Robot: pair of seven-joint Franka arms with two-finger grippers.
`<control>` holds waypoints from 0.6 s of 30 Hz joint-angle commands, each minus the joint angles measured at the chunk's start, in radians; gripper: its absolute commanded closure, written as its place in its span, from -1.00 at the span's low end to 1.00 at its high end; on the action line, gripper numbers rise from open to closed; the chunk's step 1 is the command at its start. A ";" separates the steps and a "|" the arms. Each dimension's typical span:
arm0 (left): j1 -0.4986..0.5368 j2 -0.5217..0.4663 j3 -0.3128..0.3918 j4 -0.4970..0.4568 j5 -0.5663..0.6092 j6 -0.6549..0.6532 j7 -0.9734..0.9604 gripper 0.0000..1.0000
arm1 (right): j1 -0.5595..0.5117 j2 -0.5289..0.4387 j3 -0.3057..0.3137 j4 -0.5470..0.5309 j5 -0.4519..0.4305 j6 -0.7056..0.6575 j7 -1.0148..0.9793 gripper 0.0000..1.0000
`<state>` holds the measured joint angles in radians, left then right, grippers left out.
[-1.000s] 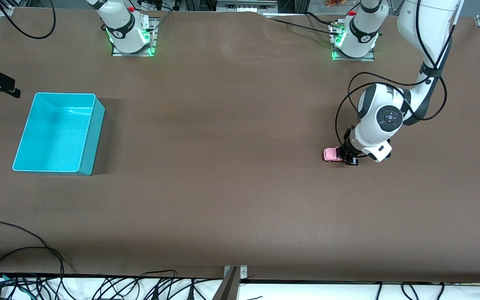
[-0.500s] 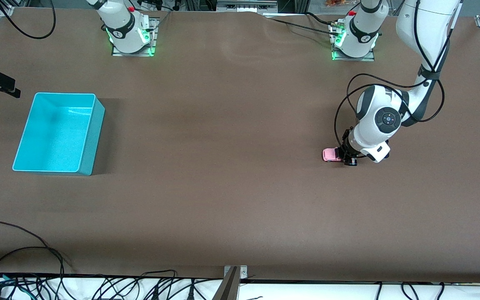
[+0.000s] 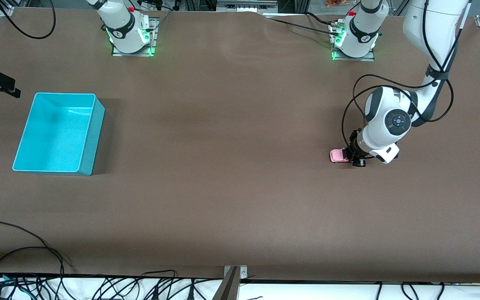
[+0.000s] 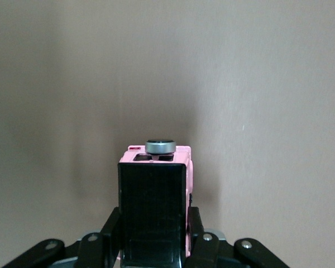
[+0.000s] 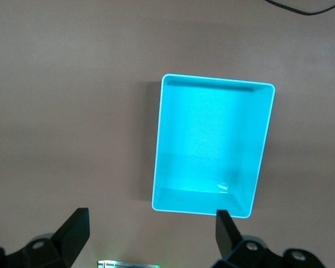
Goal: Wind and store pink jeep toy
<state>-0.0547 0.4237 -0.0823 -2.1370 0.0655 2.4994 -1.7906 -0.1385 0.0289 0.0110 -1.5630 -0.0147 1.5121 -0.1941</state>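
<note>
With its fingers pinched on the flanks of the pink jeep toy (image 3: 339,155), the left gripper (image 3: 354,158) sits low at the left arm's end of the table (image 3: 231,187), the toy's wheels apparently on or just off the brown surface; contact cannot be confirmed from the front view. Left wrist view: the pink jeep toy (image 4: 154,204) fills the space between the two black fingers (image 4: 113,229), black roof toward the camera, pink body showing at the edges, and a small grey disc (image 4: 160,146) standing at its end away from the gripper. Judged step: the winding stage, with the toy gripped so it can be dragged along the table to load its spring; storing not yet begun. The turquoise bin (image 3: 58,133) lies well apart from the toy, toward the right arm's end of the table, and looks empty. The right gripper (image 5: 151,237) waits, fingers spread wide, hanging over that bin (image 5: 212,142), as the right wrist view shows. Next move, as judged: keep the wheels pressed down during the pull so they turn rather than skid, then open the left gripper and let the toy go. Risk: a tiny toy may twist in the pinch.
</note>
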 commanded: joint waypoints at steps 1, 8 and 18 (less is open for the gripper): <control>0.052 0.053 -0.001 0.003 0.083 0.036 0.011 0.90 | 0.002 0.000 0.003 0.012 -0.013 -0.013 0.001 -1.00; 0.101 0.053 -0.001 -0.003 0.088 0.029 0.096 0.90 | 0.002 0.000 0.003 0.012 -0.013 -0.015 0.002 -1.00; 0.177 0.060 0.001 -0.004 0.091 0.029 0.186 0.88 | 0.002 0.000 0.003 0.012 -0.013 -0.013 0.002 -1.00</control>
<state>0.0744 0.4230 -0.0811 -2.1382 0.1162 2.4906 -1.6523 -0.1385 0.0289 0.0110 -1.5630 -0.0147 1.5121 -0.1941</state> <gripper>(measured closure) 0.502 0.000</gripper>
